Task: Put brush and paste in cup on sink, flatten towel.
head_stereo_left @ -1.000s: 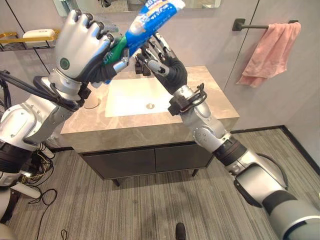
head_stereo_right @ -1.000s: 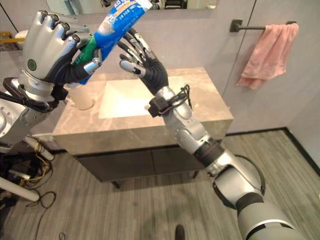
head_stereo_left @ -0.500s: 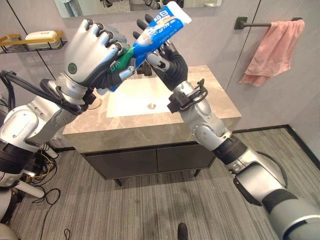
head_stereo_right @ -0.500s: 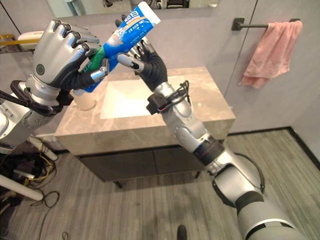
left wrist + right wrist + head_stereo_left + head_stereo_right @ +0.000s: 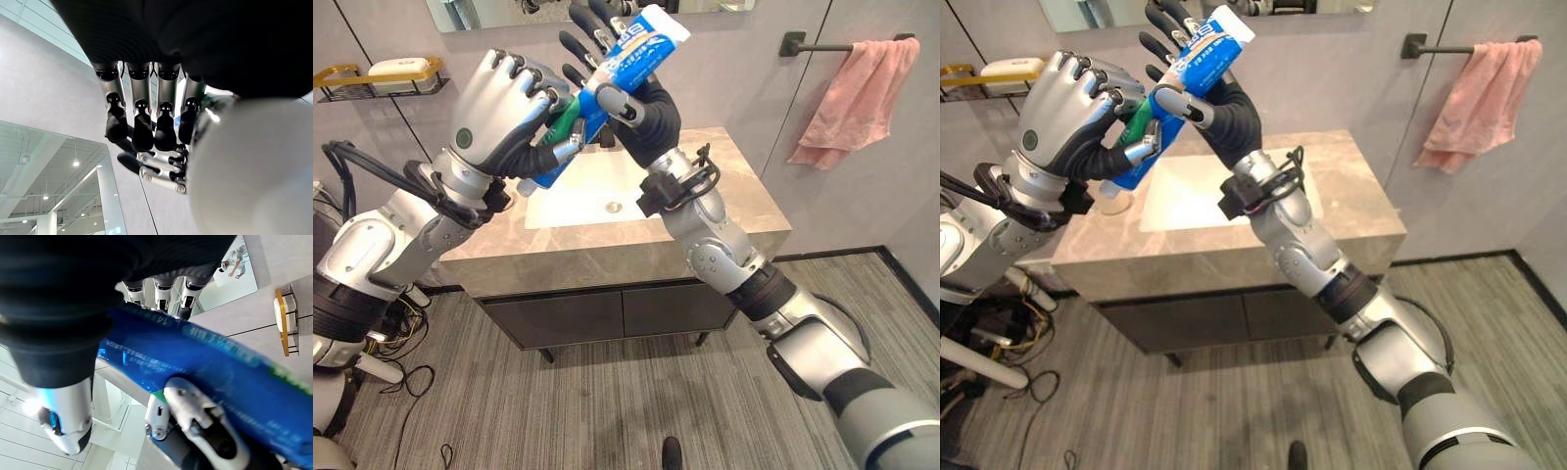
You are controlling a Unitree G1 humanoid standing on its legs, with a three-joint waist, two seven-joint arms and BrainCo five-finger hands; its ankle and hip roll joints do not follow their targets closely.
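Note:
A blue toothpaste tube (image 5: 641, 44) is held up high over the basin, tilted with its flat end uppermost. My left hand (image 5: 494, 117) is shut on its lower part, and a green piece (image 5: 568, 113) shows between the curled fingers. My right hand (image 5: 651, 113) has its palm against the tube (image 5: 205, 362), which lies between its thumb and its straight, spread fingers (image 5: 1157, 29). A white cup (image 5: 1116, 201) stands on the counter to the left of the basin, partly behind my left hand. The pink towel (image 5: 857, 98) hangs bunched on a black wall bar at the right.
A white basin (image 5: 597, 196) is set into the marble counter (image 5: 724, 206), which has a dark cabinet below. A gold wall shelf (image 5: 382, 78) with a soap bar hangs at the upper left. Grey striped floor lies in front of the cabinet.
My right hand has risen and closed in on the tube, which now lies between its thumb and fingers. My left hand has come down and to the right with the tube.

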